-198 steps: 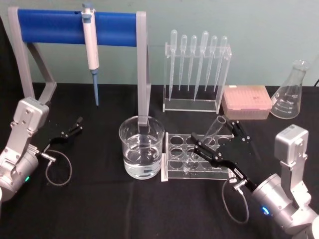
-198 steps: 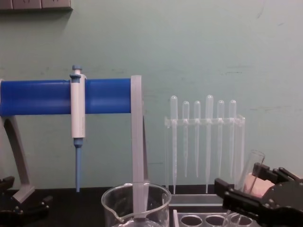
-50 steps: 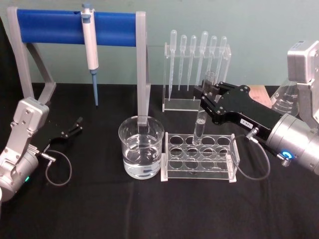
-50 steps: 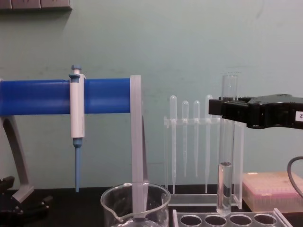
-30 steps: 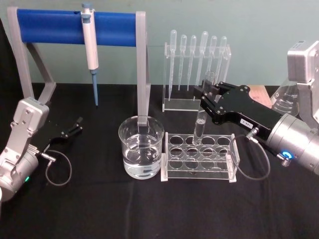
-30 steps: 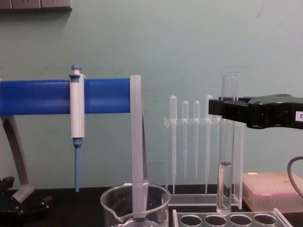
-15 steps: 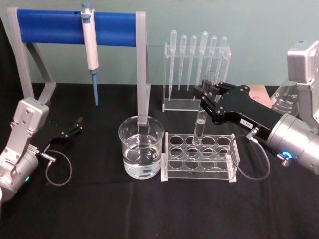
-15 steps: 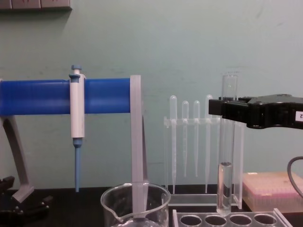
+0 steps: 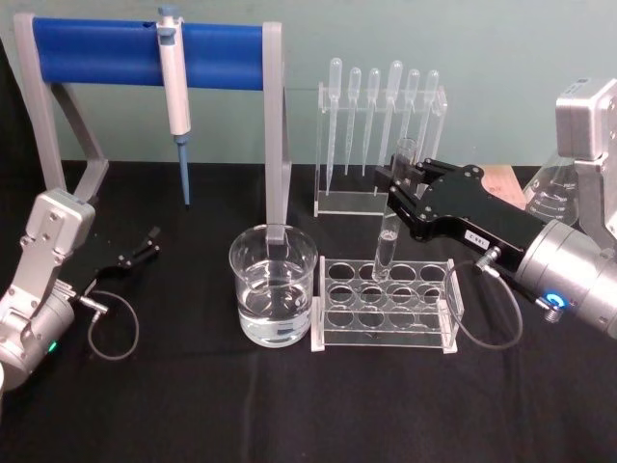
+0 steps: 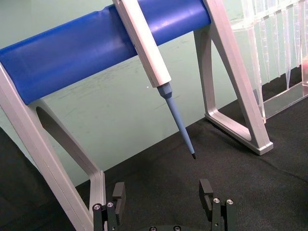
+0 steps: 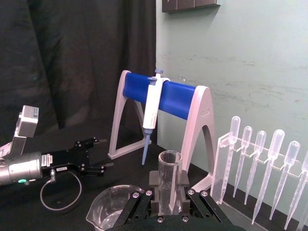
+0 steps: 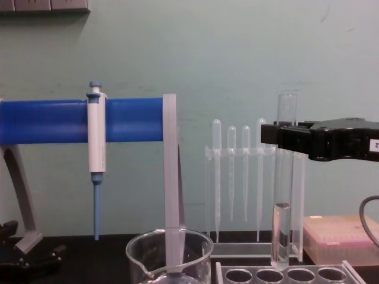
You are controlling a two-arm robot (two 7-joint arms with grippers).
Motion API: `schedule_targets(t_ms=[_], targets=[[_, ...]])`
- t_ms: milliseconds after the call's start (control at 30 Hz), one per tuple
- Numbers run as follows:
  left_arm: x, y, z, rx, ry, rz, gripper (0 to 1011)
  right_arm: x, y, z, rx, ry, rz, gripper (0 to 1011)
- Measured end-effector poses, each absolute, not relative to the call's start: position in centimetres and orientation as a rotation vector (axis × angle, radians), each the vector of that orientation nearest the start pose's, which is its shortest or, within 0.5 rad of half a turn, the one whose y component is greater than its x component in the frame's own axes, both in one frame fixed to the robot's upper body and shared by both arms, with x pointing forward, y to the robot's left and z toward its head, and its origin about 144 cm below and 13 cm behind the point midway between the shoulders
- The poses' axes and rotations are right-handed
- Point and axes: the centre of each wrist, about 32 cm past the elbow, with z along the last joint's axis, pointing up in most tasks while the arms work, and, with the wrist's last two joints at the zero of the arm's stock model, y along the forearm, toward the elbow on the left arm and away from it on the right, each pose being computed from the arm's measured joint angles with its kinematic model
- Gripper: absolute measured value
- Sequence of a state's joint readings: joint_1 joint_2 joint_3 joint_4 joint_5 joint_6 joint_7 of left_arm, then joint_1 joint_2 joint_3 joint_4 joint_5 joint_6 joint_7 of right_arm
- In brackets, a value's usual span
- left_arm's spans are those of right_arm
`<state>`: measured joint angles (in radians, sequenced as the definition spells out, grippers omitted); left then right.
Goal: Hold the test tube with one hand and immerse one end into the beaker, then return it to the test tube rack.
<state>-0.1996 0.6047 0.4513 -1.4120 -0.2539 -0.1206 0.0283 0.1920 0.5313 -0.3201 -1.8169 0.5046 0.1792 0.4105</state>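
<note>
The right gripper [image 9: 397,185], jaws pinching the test tube [image 9: 386,249], has raised it upright off the rack [image 9: 424,333] (left gripper [image 9: 140,249] parked, jaws spread); beaker [image 9: 273,289] dip likely next.

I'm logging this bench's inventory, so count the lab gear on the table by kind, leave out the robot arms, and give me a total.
Test tube: 1
Beaker: 1
Conical flask: 1
Plastic pipettes: 6
Pipettor: 1
Test tube rack: 1
Pipette rack: 1
Pipettor stand: 1
Pink tip box: 1
Total: 14
</note>
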Motion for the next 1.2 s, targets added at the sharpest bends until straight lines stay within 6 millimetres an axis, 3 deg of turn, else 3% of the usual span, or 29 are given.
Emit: schedule_targets(t_ms=[867,1200], targets=[[48.9,31.0,114.0,0.304,-0.285,1.248,1000,47.7,-25.2,126.0,-0.017,-0.091,-0.764,227],[48.9,31.0,114.0,0.304,-0.285,1.248,1000,47.8,-23.3,127.6,-0.017,-0.126,-0.751,227]])
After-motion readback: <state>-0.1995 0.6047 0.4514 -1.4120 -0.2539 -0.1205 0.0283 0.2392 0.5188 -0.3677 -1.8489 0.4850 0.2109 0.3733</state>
